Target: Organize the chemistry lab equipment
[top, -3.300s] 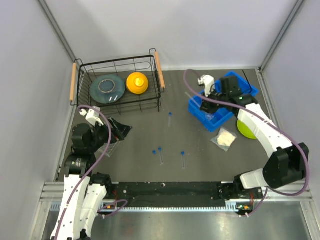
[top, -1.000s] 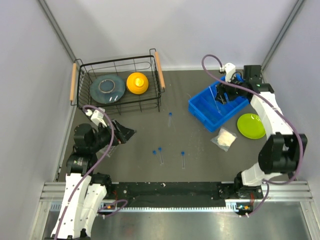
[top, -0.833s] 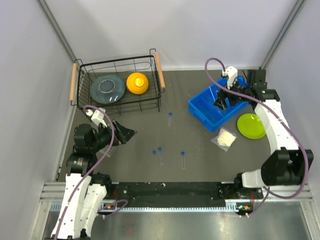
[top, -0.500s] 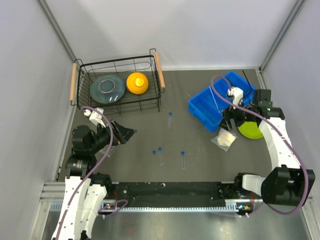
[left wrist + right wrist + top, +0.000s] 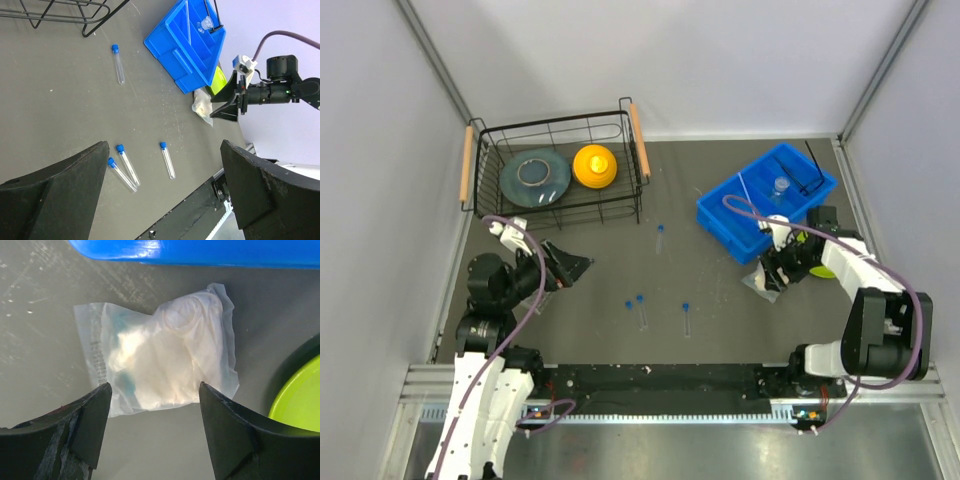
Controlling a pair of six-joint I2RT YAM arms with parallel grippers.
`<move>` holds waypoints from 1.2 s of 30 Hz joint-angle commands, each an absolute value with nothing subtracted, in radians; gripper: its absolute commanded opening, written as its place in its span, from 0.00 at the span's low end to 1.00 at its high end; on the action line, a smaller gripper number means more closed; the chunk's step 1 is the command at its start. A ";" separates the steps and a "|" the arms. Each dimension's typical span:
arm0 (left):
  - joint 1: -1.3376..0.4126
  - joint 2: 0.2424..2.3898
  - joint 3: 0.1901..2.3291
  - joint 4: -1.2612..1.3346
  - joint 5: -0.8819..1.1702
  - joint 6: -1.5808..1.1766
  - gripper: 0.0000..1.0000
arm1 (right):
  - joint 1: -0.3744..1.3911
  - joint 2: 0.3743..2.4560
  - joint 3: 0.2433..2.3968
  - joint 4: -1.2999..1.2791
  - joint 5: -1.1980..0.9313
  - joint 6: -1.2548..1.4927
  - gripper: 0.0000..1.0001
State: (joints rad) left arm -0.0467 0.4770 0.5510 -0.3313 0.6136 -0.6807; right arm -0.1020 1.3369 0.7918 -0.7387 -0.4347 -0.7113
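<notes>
Several clear blue-capped test tubes [image 5: 641, 311] lie loose on the dark table; in the left wrist view two [image 5: 128, 165] lie side by side, one [image 5: 168, 160] to their right and one [image 5: 118, 64] farther off. The blue bin [image 5: 752, 218] holds a small clear vial [image 5: 780, 185] and a black wire piece [image 5: 812, 172]. My left gripper [image 5: 572, 265] hovers open and empty at the left, well short of the tubes. My right gripper [image 5: 155, 435] stands open just before a small clear plastic bag [image 5: 160, 360] with white contents, near the bin.
A black wire basket [image 5: 558, 128] at the back left holds a grey plate [image 5: 534, 177] and a yellow dome [image 5: 594, 166]. A lime-green plate [image 5: 300, 395] lies right of the bag, mostly hidden under my right arm in the top view.
My right arm has swung from over the blue bin toward the near side and come down at the plastic bag. The left arm has barely moved.
</notes>
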 commanded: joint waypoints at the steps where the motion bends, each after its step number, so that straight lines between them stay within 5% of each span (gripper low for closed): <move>1: -0.043 0.449 0.538 -0.279 0.632 -0.690 0.99 | -0.055 1.384 0.766 -0.611 -0.368 -0.733 0.68; 7: -0.043 0.456 0.540 -0.285 0.627 -0.690 0.99 | -0.031 1.433 0.744 -0.588 -0.350 -0.736 0.31; 8: -0.043 0.457 0.541 -0.284 0.627 -0.690 0.99 | -0.031 1.433 0.744 -0.594 -0.347 -0.742 0.16; 11: -0.043 0.472 0.545 -0.279 0.635 -0.689 0.99 | -0.031 1.404 0.750 -0.656 -0.347 -0.791 0.05; 23: -0.043 0.488 0.537 -0.247 0.635 -0.684 0.98 | -0.031 1.215 1.015 -1.152 -0.578 -0.999 0.01; 29: -0.043 0.488 0.545 -0.241 0.641 -0.683 0.98 | -0.018 1.316 1.239 -1.041 -0.680 -0.829 0.03; 36: -0.043 0.474 0.552 -0.259 0.650 -0.678 0.98 | 0.103 1.570 1.423 -0.933 -0.505 -0.816 0.08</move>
State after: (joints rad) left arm -0.0467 0.4866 0.5457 -0.2977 0.6289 -0.6830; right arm 0.0509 1.4261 1.3281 -1.0039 -0.5758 -0.8257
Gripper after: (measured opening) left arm 0.986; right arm 0.074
